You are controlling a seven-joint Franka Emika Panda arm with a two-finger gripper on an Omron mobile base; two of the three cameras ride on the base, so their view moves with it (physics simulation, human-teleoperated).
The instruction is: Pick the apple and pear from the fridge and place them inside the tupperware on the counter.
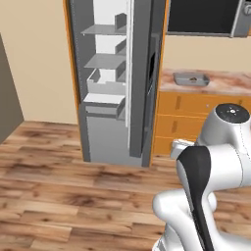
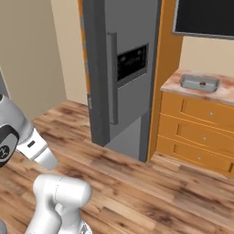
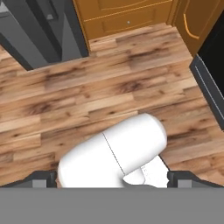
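Gripper (image 3: 113, 178) tips sat at the two bottom corners of the hand view, wide apart with nothing between them, over bare wood floor (image 3: 109, 94).

Inside the tupperware (image 1: 190, 79) a small dark fruit showed, probably the apple (image 1: 194, 78), too small to be sure; from the right base view a dark-red spot (image 2: 202, 84) lay in the tray's right part. I could not make out the pear. The tupperware rested on the counter (image 1: 230, 84), to the right of the fridge (image 1: 139, 83) and well apart from the arm.

The fridge stood with its door open, showing pale shelves (image 1: 104, 61) and a white drawer (image 1: 104, 87). Orange drawers (image 2: 201, 132) ran under the counter, and a dark panel (image 2: 205, 17) hung on the wall above it.
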